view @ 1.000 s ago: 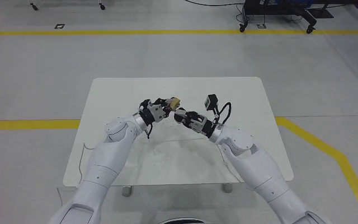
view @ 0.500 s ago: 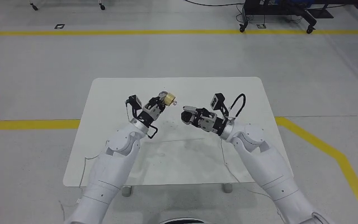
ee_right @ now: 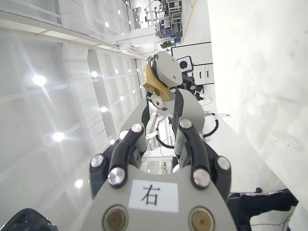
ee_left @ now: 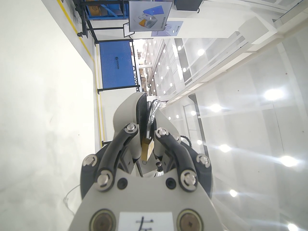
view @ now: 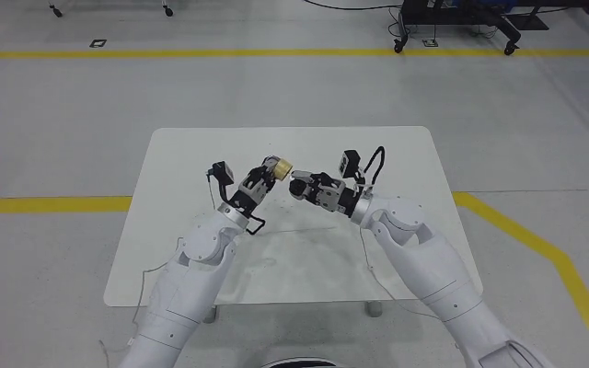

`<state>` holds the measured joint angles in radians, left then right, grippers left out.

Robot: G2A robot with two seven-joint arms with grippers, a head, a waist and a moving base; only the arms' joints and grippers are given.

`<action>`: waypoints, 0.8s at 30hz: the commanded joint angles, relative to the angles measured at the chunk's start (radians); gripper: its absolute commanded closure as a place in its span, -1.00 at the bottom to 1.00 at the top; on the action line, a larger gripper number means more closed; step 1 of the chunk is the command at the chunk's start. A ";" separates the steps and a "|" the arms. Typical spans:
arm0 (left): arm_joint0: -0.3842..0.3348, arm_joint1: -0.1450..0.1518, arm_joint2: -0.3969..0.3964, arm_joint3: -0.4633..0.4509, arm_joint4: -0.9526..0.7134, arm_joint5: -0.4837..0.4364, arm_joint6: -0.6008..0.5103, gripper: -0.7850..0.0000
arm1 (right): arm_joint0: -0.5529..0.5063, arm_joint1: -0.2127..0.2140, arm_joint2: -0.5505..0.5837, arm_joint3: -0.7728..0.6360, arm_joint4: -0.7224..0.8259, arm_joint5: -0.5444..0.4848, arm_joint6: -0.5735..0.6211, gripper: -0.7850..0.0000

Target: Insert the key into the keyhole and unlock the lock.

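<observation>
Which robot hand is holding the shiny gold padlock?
The left gripper: the gold brass padlock is clamped in it. The right gripper only faces the small silver key.

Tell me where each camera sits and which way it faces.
Top: above the arms, facing down at the table; both arms show, meeting at the lock.
Left wrist: on the left arm, looking along the left gripper, shut on the lock, across the table into the room.
Right wrist: on the right arm, looking along the right gripper at the key in the lock.
Shared: all three show the lock; the right wrist view also shows the left gripper.
</observation>
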<state>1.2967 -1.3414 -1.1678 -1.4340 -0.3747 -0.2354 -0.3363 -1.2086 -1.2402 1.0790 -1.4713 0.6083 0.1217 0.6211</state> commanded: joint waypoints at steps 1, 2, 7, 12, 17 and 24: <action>0.005 0.001 -0.003 -0.003 0.005 -0.009 -0.002 1.00 | 0.003 -0.002 -0.001 0.002 0.006 0.002 -0.008 0.52; 0.007 0.001 -0.004 -0.005 0.009 -0.015 -0.002 1.00 | 0.003 -0.002 -0.002 0.003 0.008 0.003 -0.011 0.60; 0.016 0.001 -0.007 -0.014 0.029 -0.030 0.001 1.00 | 0.006 -0.004 -0.003 0.006 0.008 0.008 -0.009 1.00; 0.018 0.001 -0.006 -0.016 0.056 -0.050 0.005 1.00 | 0.007 -0.005 0.001 0.007 0.029 0.034 0.002 1.00; 0.011 0.001 -0.004 0.010 0.089 -0.113 -0.008 1.00 | 0.035 -0.004 0.015 0.028 0.109 0.181 0.046 1.00; 0.012 -0.002 -0.003 0.032 0.105 -0.218 -0.001 1.00 | 0.119 -0.001 0.027 0.093 0.200 0.426 0.131 1.00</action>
<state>1.3076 -1.3432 -1.1698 -1.4029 -0.2716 -0.4452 -0.3392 -1.0980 -1.2412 1.1062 -1.3875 0.7999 0.5243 0.7423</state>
